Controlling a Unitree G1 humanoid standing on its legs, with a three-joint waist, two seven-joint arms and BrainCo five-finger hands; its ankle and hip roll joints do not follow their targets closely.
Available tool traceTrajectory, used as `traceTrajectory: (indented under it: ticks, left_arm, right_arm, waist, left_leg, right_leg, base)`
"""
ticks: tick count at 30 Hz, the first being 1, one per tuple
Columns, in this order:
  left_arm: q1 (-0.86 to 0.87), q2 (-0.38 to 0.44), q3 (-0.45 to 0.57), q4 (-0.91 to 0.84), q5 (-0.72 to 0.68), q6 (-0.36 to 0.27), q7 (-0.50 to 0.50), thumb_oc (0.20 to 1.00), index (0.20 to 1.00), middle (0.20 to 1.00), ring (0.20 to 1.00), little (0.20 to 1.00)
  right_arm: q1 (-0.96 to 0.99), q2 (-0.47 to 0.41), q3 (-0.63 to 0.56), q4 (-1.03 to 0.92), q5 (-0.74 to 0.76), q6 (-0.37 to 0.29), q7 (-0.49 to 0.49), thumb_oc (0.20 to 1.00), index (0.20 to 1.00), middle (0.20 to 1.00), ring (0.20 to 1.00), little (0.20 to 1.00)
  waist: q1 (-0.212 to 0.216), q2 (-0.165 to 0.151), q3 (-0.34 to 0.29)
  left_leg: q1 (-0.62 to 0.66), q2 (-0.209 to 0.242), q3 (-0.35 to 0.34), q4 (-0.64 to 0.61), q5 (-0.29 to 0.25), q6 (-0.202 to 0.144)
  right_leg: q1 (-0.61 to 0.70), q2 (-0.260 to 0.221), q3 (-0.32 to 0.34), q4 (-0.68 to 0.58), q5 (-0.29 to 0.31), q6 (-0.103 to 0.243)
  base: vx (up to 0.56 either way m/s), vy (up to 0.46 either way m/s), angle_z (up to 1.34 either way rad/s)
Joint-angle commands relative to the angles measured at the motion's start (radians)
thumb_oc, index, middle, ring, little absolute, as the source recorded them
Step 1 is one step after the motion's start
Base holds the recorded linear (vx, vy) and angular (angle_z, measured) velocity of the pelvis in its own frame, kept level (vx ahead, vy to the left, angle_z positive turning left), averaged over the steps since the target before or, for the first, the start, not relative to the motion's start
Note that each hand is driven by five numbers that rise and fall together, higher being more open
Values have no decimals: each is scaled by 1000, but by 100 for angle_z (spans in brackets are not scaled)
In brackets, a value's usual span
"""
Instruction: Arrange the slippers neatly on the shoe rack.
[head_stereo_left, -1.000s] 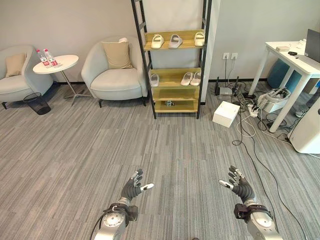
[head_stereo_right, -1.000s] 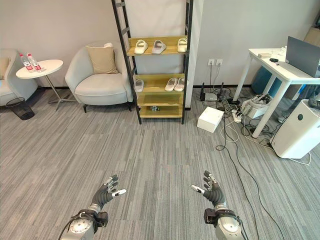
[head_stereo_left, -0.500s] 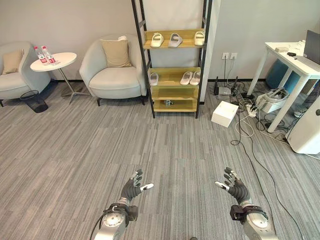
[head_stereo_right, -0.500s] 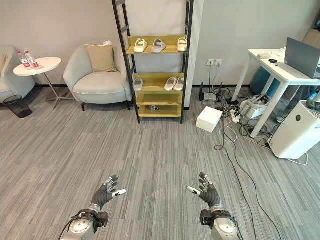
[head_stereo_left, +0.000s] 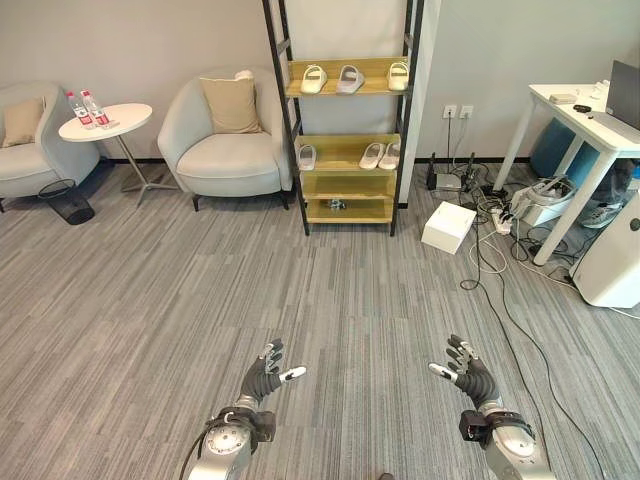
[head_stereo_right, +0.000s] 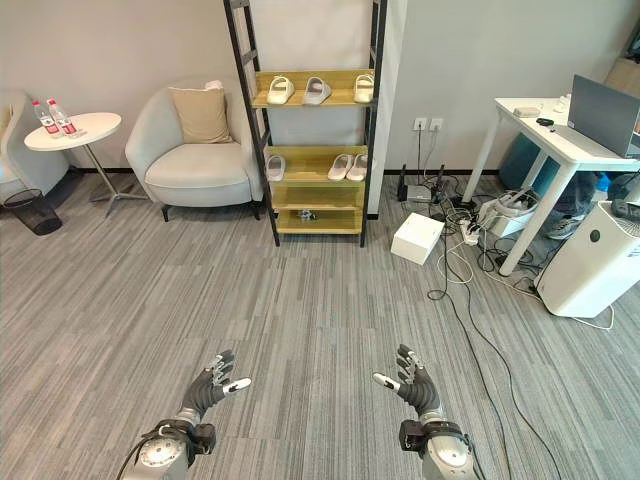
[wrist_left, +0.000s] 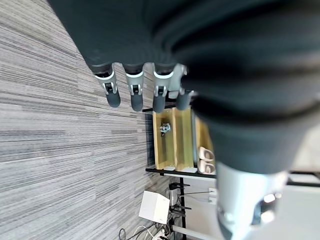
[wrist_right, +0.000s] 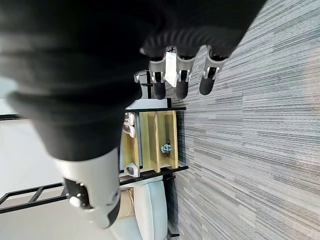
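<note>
A black-framed shoe rack with wooden shelves stands against the far wall. Its top shelf holds three pale slippers. The middle shelf carries one slipper at the left and a pair at the right. A small object lies on the lowest shelf. My left hand and right hand hover well above the carpet, far in front of the rack, both open and holding nothing. The rack also appears past my left fingers in the left wrist view.
Two grey armchairs and a round side table with bottles stand left of the rack. A white box, tangled cables, a white desk and a white appliance crowd the right side. A black bin sits far left.
The camera has shifted slightly, so the room sits a little further left. My right hand has drawn a bit inward; both hands remain open.
</note>
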Motion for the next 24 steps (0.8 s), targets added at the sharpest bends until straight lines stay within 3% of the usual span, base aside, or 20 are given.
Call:
traceTrajectory:
  ticks: [1, 6, 10, 12, 14, 19, 21, 24]
  left_arm:
    - [-41, 29, 40, -19, -20, -30, 17, 1000, 1000, 1000, 1000, 1000]
    - [-44, 50, 53, -28, -1, -29, 23, 1000, 1000, 1000, 1000, 1000]
    - [-54, 71, 69, -28, 7, -24, 23, 1000, 1000, 1000, 1000, 1000]
    - [-57, 72, 72, -25, 9, -23, 23, 1000, 1000, 1000, 1000, 1000]
    - [-72, 76, 82, -17, 29, -18, 33, 1000, 1000, 1000, 1000, 1000]
    - [-100, 76, 72, -14, 34, -24, 44, 1000, 1000, 1000, 1000, 1000]
    - [-130, 63, 65, 0, 41, -25, 45, 1000, 1000, 1000, 1000, 1000]
    - [-136, 55, 60, -7, 48, -25, 40, 1000, 1000, 1000, 1000, 1000]
  right_arm:
    - [-77, 8, 26, -27, 31, -34, -7, 1000, 1000, 1000, 1000, 1000]
    - [-114, 0, 31, -19, 37, -33, -10, 1000, 1000, 1000, 1000, 1000]
    - [-154, -8, 27, -29, 35, -34, -11, 1000, 1000, 1000, 1000, 1000]
    - [-160, -7, 27, -32, 29, -33, -10, 1000, 1000, 1000, 1000, 1000]
    - [-172, -1, 27, -36, 22, -28, -9, 1000, 1000, 1000, 1000, 1000]
    - [-180, -15, 17, -42, 24, -30, -17, 1000, 1000, 1000, 1000, 1000]
    - [-181, -12, 13, -33, 27, -33, -24, 1000, 1000, 1000, 1000, 1000]
    - [-171, -13, 8, -44, 22, -31, -23, 1000, 1000, 1000, 1000, 1000]
  waist:
    - [6, -47, 37]
    - [15, -54, 51]
    - [31, -52, 82]
    - [31, -52, 90]
    - [18, -48, 114]
    - [-26, -42, 127]
    - [-76, -51, 127]
    - [-96, -41, 123]
  left_leg:
    - [-26, -19, -57, -8, -40, -3]
    - [-38, -30, -49, -8, -43, 14]
    - [-49, -41, -34, 3, -45, 41]
    - [-45, -45, -29, 9, -51, 50]
    - [-10, -41, -35, 12, -66, 59]
    - [67, -41, -77, -8, -114, 47]
    - [136, -38, -111, -8, -166, 32]
    - [179, -23, -122, -8, -201, 21]
  right_leg:
    - [20, -78, -4, 0, 5, 87]
    - [6, -85, -1, 21, 4, 90]
    - [-94, -100, 2, 223, -34, 111]
    - [-128, -112, -1, 302, -13, 124]
    - [-215, -130, -15, 450, 69, 135]
    - [-301, -130, -55, 302, 98, 122]
    - [-366, -123, -70, 136, 159, 143]
    - [-373, -130, -111, 99, 186, 155]
  base:
    - [0, 0, 0]
    - [-1, 59, -2]
    - [-31, 110, -19]
    - [13, 78, -17]
    - [150, 82, -15]
    - [289, -42, 13]
    - [420, -102, 44]
    - [350, -106, 13]
